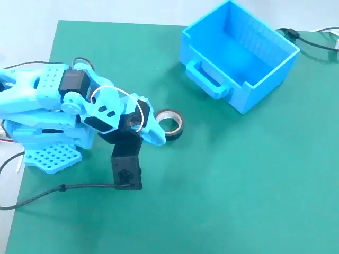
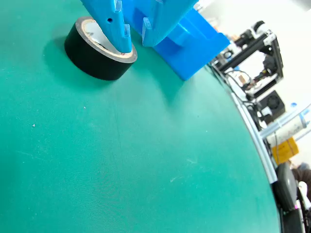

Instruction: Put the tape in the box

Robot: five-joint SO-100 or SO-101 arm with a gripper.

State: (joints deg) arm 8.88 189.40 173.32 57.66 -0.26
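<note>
The tape (image 1: pixel 170 125), a small black roll with a pale core, lies flat on the green mat just right of the arm. In the wrist view the tape (image 2: pixel 92 53) sits at the upper left. My gripper (image 2: pixel 136 44) comes down from the top edge at the roll's near rim. One blue finger (image 2: pixel 121 34) overlaps the rim and the other stands just beside the roll. A narrow gap shows between them, and nothing is visibly clamped. In the fixed view the gripper (image 1: pixel 159 136) touches the roll's left side. The blue box (image 1: pixel 241 87) stands open at the upper right, with its handle facing the tape.
The green mat (image 1: pixel 222 190) covers the table. The arm's base and a black motor block (image 1: pixel 126 166) with a cable sit at the left. Cables run behind the box. In the wrist view, equipment (image 2: pixel 262 73) stands beyond the mat's edge.
</note>
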